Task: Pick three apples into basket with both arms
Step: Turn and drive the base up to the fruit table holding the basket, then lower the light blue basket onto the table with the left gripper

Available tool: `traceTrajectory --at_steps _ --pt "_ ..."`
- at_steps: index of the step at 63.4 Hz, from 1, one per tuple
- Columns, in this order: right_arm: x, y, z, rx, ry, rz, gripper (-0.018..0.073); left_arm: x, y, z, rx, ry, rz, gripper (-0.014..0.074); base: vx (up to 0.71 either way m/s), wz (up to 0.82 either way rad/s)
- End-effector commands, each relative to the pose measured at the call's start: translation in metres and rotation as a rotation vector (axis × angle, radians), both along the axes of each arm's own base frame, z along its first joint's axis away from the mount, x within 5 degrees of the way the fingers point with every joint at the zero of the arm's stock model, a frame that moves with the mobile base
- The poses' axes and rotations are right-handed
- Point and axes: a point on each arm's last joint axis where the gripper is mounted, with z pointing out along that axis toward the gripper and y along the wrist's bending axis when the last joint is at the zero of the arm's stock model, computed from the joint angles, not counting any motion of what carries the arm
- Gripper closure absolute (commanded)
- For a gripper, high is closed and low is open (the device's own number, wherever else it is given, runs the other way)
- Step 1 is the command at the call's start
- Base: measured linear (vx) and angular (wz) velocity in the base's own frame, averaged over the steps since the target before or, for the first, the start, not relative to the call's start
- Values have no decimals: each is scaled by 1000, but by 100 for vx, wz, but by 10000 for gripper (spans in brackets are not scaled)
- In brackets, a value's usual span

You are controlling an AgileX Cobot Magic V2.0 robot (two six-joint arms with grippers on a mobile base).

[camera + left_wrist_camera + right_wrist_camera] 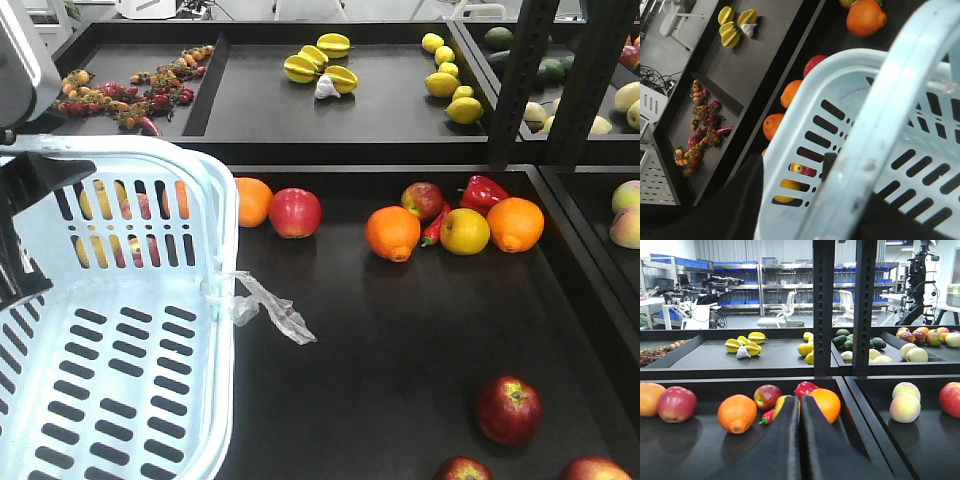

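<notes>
Right gripper (800, 440): fingers pressed together with no gap, holding nothing, low over the dark tray (690, 450). At its 12 o'clock, just past the fingertips, are an orange (826, 404) and a red pepper (805, 388). At 11 o'clock is a streaked apple (767, 396).

Left gripper: the wrist view is crossed by the basket rim (880, 125). The fingers are closed on the rim, holding the basket. The left arm (30, 190) sits at the basket (225, 300) rim, at 9 o'clock in the front view.

Three dark red apples (508, 410) (462, 470) (595, 468) lie on the tray at 5 o'clock, well apart from the basket.
</notes>
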Motion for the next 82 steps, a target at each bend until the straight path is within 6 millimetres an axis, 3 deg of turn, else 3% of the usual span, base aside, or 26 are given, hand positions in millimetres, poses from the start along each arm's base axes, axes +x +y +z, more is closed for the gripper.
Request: traceTrajectory --at_steps 1,28,41,49,70,82 --pt "-1 0 3 -13 -68 -4 568 -3 2 19 -60 -103 -17 603 0 0" --pt "-1 0 3 -13 -68 -4 568 -3 1 19 -64 -103 -20 603 0 0" --pt "-1 0 3 -13 -68 -4 568 2 -17 10 -156 -29 -79 603 0 0" --pt "-1 0 3 -13 -68 -4 568 10 -32 -7 -200 -29 -130 603 0 0" --pt "-1 0 3 -13 -68 -4 568 35 -67 -82 -278 -26 -211 603 0 0" --pt "-1 0 3 -13 -68 -4 568 63 -79 -116 -320 7 -182 603 0 0"
